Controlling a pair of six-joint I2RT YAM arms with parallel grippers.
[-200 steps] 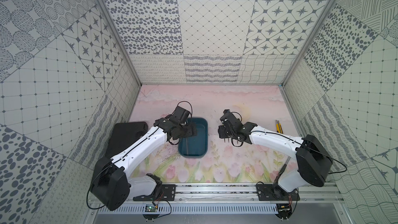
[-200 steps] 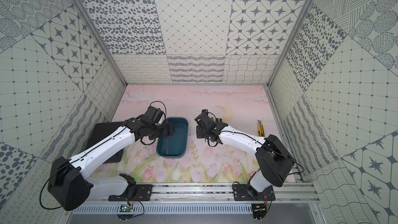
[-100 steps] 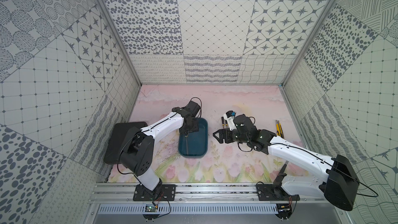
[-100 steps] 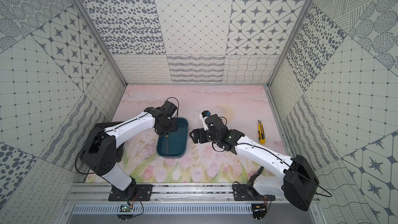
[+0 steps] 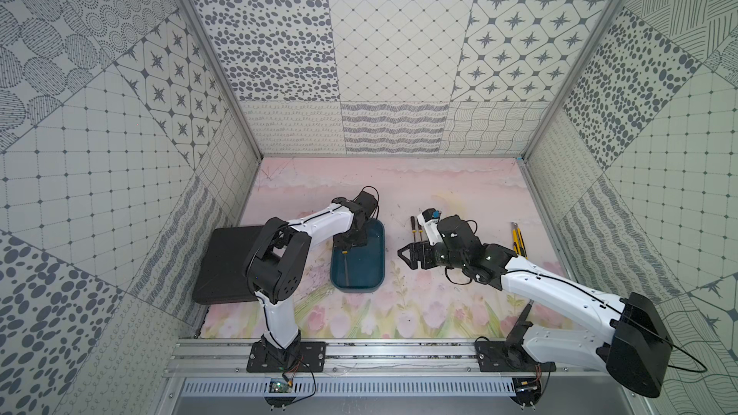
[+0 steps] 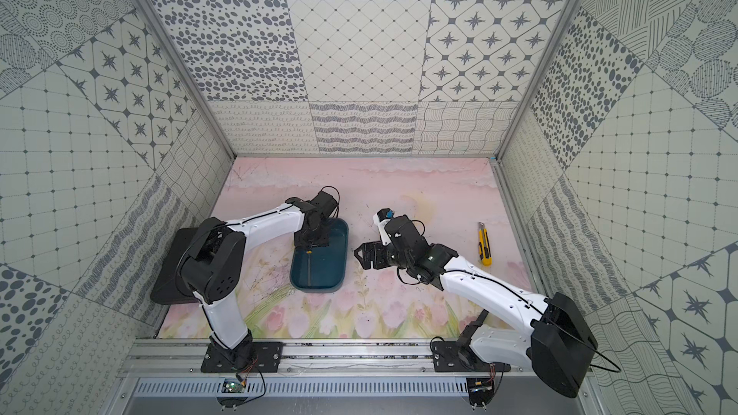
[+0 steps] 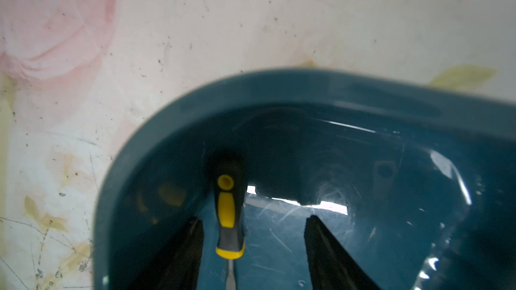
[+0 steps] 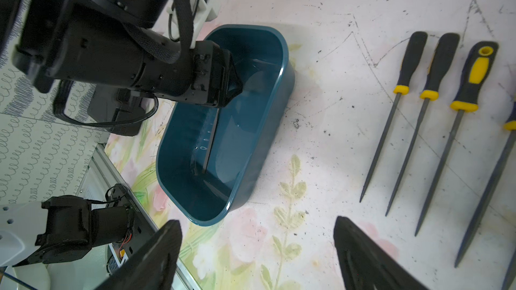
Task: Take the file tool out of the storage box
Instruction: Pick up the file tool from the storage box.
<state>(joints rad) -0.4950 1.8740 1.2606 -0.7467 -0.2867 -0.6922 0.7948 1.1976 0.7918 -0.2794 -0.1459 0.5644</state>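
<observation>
The file tool point(image 7: 229, 213), with a yellow-and-grey handle, lies on the floor of the teal storage box point(image 7: 279, 87), not yet lifted. The left gripper point(image 7: 254, 218) is down inside the box, jaws apart astride the handle; whether a finger touches it is unclear. The right gripper point(image 8: 255, 227) hovers outside, jaws wide and empty. Other files point(image 8: 428, 94) lie alongside on the mat point(image 8: 335, 51). Grasp and extraction remain.

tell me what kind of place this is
Probably a robot test cell, not a workshop: patterned wall panels box in a table, a left arm and a right arm are bolted to a rail, and files lie by a teal box.
</observation>
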